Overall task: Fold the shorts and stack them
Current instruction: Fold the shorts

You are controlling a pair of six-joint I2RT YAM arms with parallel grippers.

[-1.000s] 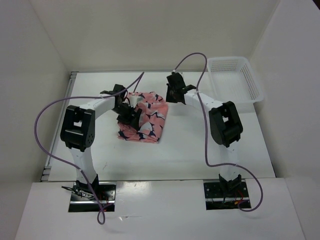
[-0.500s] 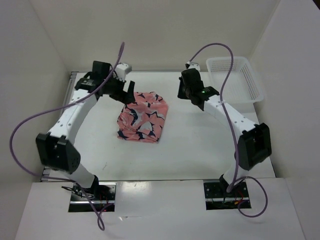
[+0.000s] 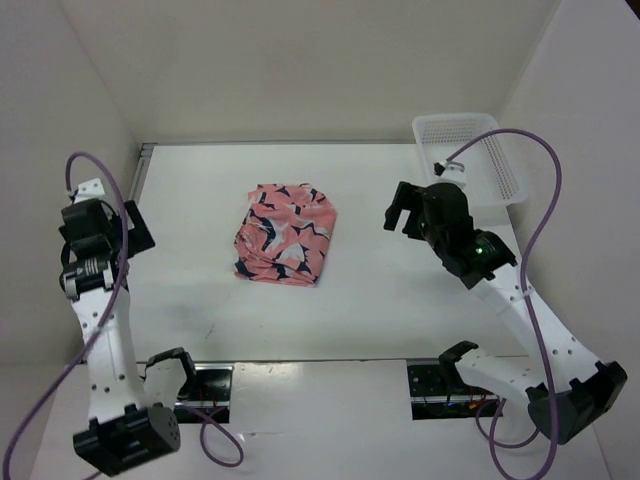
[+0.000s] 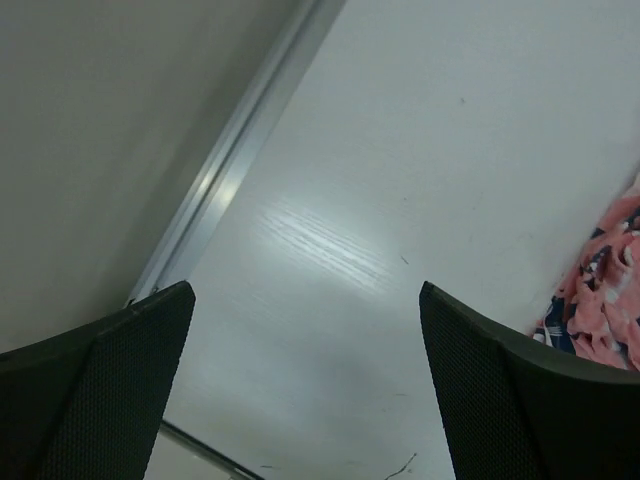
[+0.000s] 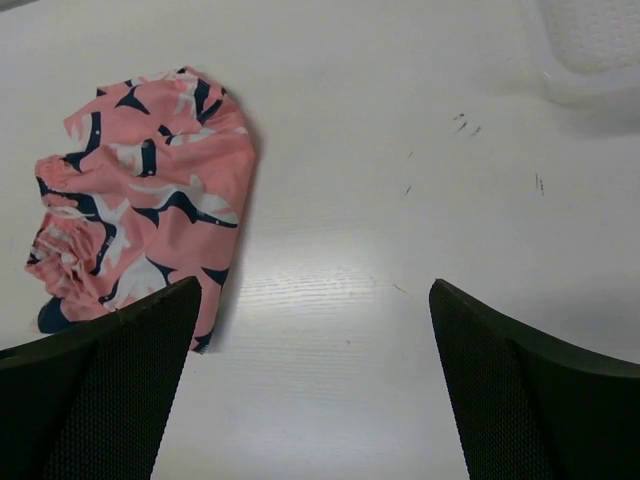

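Observation:
The shorts point(image 3: 285, 235) lie folded in a compact pink bundle with navy-and-white sharks on the white table, a little left of centre. Neither gripper touches them. My left gripper point(image 3: 132, 232) is raised at the table's far left edge, open and holding nothing. In the left wrist view the left gripper point(image 4: 310, 385) shows bare table between its fingers, with the shorts point(image 4: 605, 300) at the right border. My right gripper point(image 3: 402, 212) hovers to the right of the bundle, open and holding nothing. The right wrist view has the shorts point(image 5: 140, 215) beyond the left finger of the right gripper point(image 5: 315, 385).
A white mesh basket point(image 3: 470, 155) stands at the table's back right corner, and its blurred edge point(image 5: 600, 45) shows in the right wrist view. A metal rail point(image 4: 235, 165) runs along the table's left edge by the wall. Purple cables loop off both arms.
Both arms have pulled back from the shorts: the left swung out to the left edge, the right drew back to the right. The right gripper has opened. The shorts stay put.

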